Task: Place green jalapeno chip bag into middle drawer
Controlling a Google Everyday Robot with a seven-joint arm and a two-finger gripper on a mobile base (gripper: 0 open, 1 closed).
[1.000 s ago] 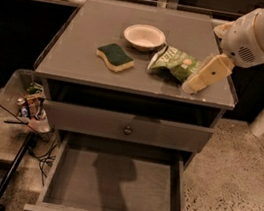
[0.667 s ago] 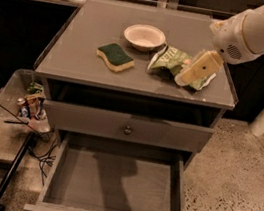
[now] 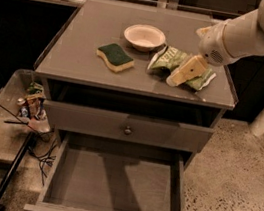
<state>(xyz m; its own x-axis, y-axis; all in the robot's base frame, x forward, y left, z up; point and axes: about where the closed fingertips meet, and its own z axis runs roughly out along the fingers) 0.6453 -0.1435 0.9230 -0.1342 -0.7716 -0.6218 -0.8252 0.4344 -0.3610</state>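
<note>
The green jalapeno chip bag (image 3: 168,59) lies on the grey cabinet top (image 3: 82,43), right of centre. My gripper (image 3: 176,78) reaches in from the upper right and hangs just over the bag's middle, its pale fingers (image 3: 186,71) pointing down and left. Part of the bag is hidden behind them. The middle drawer (image 3: 116,181) stands pulled out at the bottom, its grey floor bare.
A white bowl (image 3: 144,36) sits behind the bag. A green-and-yellow sponge (image 3: 115,56) lies to its left. A shut drawer front with a round knob (image 3: 127,130) is above the open drawer. A low side shelf with clutter (image 3: 33,105) and cables stands at left.
My gripper has moved left and a little down, from the cabinet's right edge to over the middle of the chip bag. The bag has not moved.
</note>
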